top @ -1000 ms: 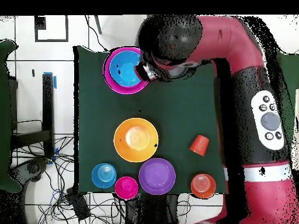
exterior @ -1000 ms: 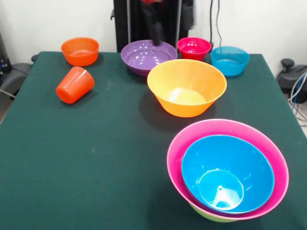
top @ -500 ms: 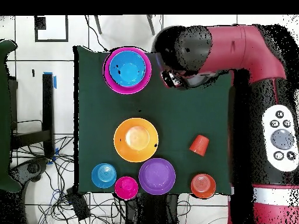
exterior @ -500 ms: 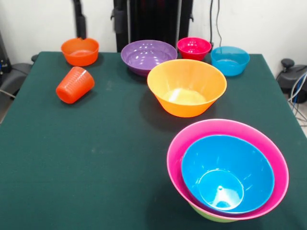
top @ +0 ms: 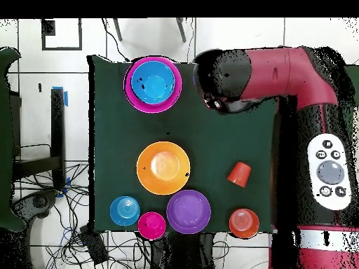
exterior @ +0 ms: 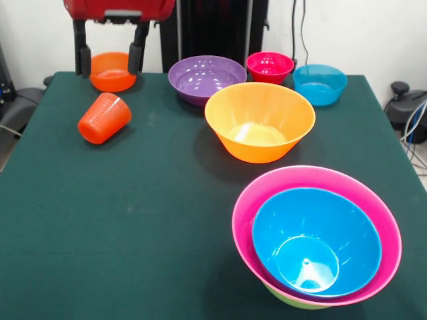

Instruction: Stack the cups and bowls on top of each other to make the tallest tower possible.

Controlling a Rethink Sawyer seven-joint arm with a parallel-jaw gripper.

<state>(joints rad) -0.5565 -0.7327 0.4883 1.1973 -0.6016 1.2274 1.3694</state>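
Note:
My gripper (exterior: 109, 59) hangs open at the upper left, its two black fingers (exterior: 81, 59) spread to either side of the small orange bowl (exterior: 112, 71) behind them. Just nearer than that, the orange-red cup (exterior: 104, 118) lies on its side, apart from the gripper. The tower stands at the front right: a big pink bowl (exterior: 280, 179) holds a blue bowl (exterior: 347, 233), and a green bowl (exterior: 293, 301) shows beneath. In the overhead view the red arm (top: 280, 66) covers the gripper; the cup (top: 239, 174) and the tower (top: 130, 87) both show.
A large orange bowl (exterior: 259, 120) stands mid-table. Behind it, along the far edge, are a purple bowl (exterior: 207, 77), a magenta-red bowl (exterior: 269, 65) and a small blue bowl (exterior: 320, 83). The green table (exterior: 133, 220) is bare at the front left.
The arm has swung from over the tower toward the cup's side of the table. In the front view the gripper now shows more fully and lower, in front of the small orange bowl. Nothing else moved.

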